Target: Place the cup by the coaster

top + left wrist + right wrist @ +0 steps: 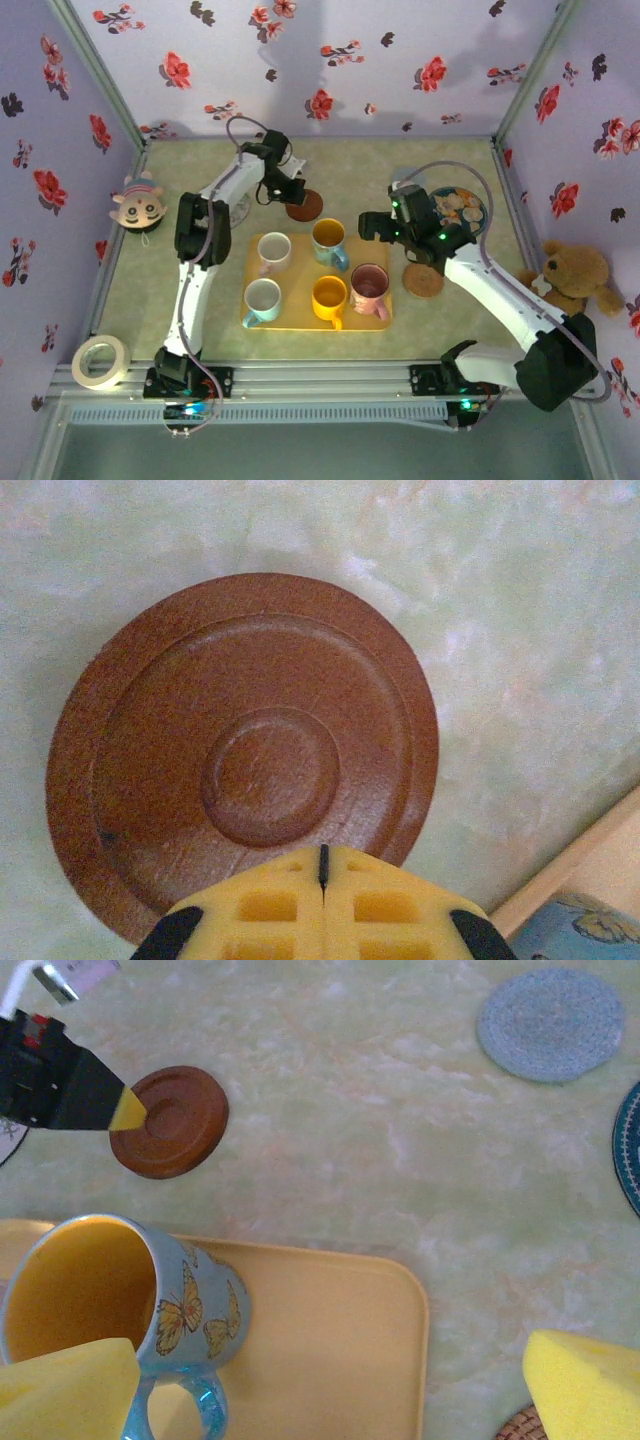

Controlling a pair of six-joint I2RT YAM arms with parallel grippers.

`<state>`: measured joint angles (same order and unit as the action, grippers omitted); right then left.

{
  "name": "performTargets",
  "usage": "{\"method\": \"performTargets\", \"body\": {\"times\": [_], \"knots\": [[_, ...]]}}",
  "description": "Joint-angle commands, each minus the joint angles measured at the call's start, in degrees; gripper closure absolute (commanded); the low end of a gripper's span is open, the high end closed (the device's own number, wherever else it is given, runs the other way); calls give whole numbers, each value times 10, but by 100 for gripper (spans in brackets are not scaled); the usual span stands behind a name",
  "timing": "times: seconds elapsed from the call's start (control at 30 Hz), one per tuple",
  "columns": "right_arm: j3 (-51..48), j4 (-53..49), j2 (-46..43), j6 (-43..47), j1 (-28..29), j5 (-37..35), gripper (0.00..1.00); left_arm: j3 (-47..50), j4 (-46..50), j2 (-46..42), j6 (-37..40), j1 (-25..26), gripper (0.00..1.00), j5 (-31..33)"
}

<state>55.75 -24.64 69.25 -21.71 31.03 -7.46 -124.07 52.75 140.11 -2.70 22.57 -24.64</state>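
You're looking at a brown coaster (245, 755), a yellow tray (330, 1345), and a blue butterfly-print cup (190, 1312), yellow inside.

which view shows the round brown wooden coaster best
Left wrist: the round brown wooden coaster is close up, its rings clear. Right wrist shows it small and distant; top external, a tiny dark disc.

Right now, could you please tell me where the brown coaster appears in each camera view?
Top external: brown coaster at centre, just behind the yellow tray, at the left gripper tip.
Left wrist: coaster large, left of centre, just beyond the shut fingertips.
Right wrist: coaster upper left, on the table beyond the tray.
Shared landmark: the yellow tray's edge.
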Motion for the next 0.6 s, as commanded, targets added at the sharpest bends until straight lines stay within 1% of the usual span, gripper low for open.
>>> {"method": "performTargets", "body": {"times": [0.0,0.3,0.57], "knots": [[-6,19,-14,-13,-4,-15,0,-24,19,23,-15,4,99,4],[-7,17,-12,-9,-5,-20,0,-29,24,38,-49,-10,99,57],[-2,24,0,-6,-6,-15,0,7,36,20,-45,-40,99,75]]}}
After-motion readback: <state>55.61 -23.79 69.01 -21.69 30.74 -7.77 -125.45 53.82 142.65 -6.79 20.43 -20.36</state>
